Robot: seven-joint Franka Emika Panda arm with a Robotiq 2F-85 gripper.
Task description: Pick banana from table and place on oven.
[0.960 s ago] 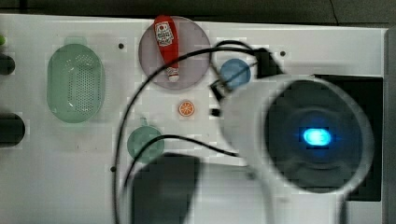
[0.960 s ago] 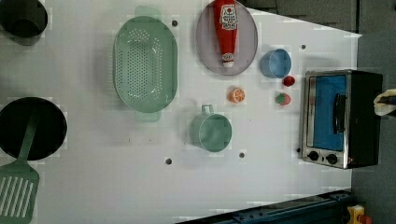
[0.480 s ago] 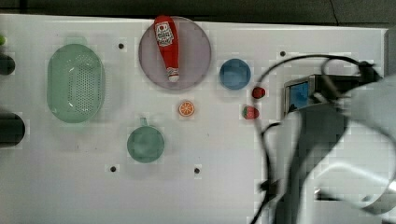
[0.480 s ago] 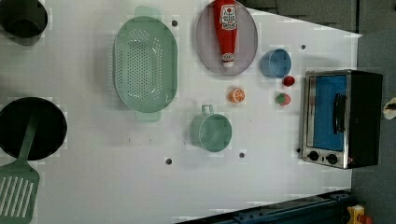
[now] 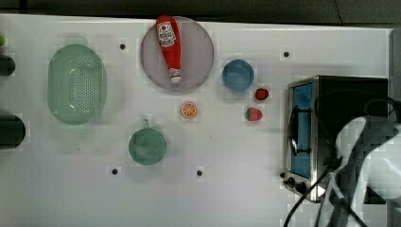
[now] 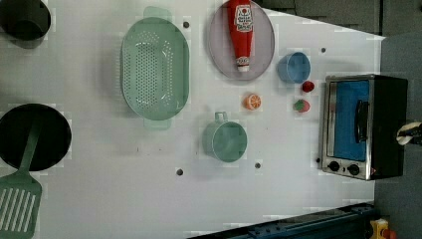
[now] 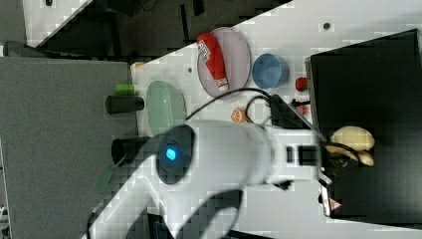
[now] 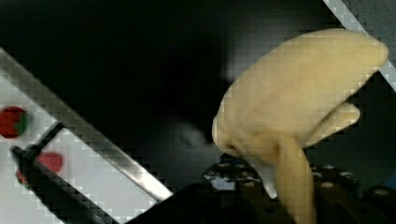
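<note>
Banana [image 7: 352,138] is over the black top of the oven [image 7: 378,89], seen in the right view near the oven top's left edge, roughly mid-length. It's a pale yellow bunch, stems pointing into the tool [image 7: 343,158]. Wrist view has the banana [image 8: 299,107] up close against the dark oven top [image 8: 116,70], with the stem running down between the tool's dark pads [image 8: 336,189]. Tool is clamped on the banana at the stem end. Can't tell whether the fruit is already touching the oven top or just above it.

Arm [image 7: 234,149] reaches across the counter [image 7: 298,30] from the right view's left, with a blue light on its joint housing. In the top view the white arm body [image 5: 373,156] covers the oven's lower right part, cables looping over the black top.

Oven [image 5: 326,94] sits at the top view's right end of the counter [image 5: 236,198], door facing the top view's left, two knobs at the lower front corner. Left view shows the oven [image 6: 385,124] too, with a bit of banana [image 6: 409,132] poking out at its right edge.

Just beside the oven door: two small red fruits, strawberry [image 5: 254,114] and a darker one [image 5: 261,93]. Then blue bowl [image 5: 238,74], orange slice [image 5: 188,110], ketchup bottle [image 5: 169,47] lying on a grey plate [image 5: 198,61], green mug [image 5: 147,146], green colander [image 5: 76,84]. Far end in the left view: black pan [image 6: 35,137] and a green spatula [image 6: 19,204].
</note>
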